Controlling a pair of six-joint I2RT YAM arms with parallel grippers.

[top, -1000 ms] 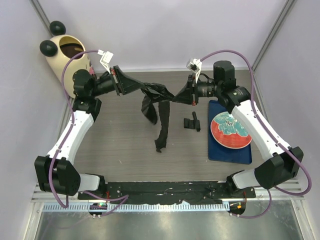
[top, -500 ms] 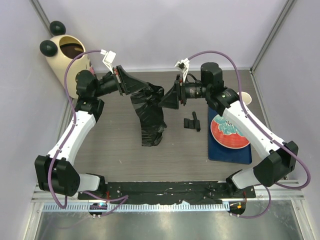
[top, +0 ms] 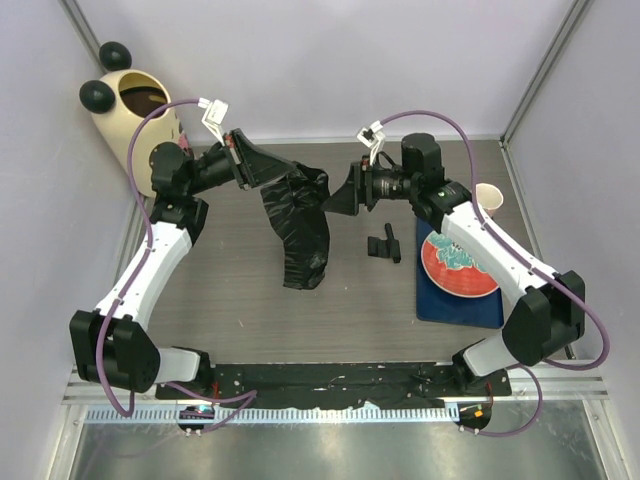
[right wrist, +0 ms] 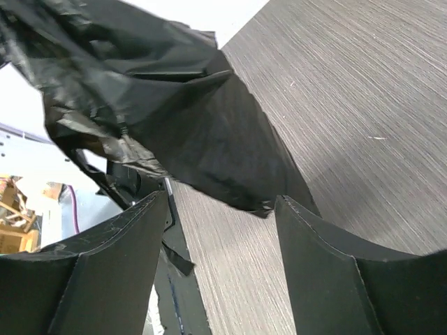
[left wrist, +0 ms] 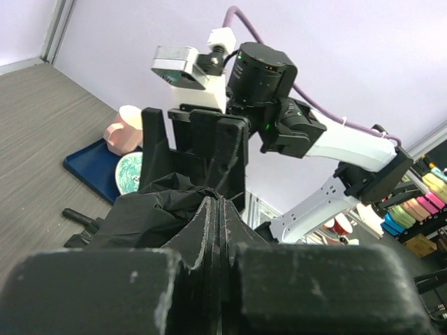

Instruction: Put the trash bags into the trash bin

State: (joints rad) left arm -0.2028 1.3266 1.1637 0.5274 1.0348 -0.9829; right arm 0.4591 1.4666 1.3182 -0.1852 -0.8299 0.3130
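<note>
- Above the bench (top: 220,300), my left claw (top: 243,165) is pinched tight on the trash bag (top: 300,230), I think to carry it to the trash bin (top: 135,125) in the back left corner.
- My right claw (top: 340,197) is spread wide beside the bag, holding nothing.
- Both my wrist views show that gap.

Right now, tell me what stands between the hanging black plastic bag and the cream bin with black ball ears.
No loose object does. The glossy black plastic trash bag hangs from the shut left fingers; toward the cream-coloured rounded trash bin in the far left corner lies only the left arm's own wrist.
</note>
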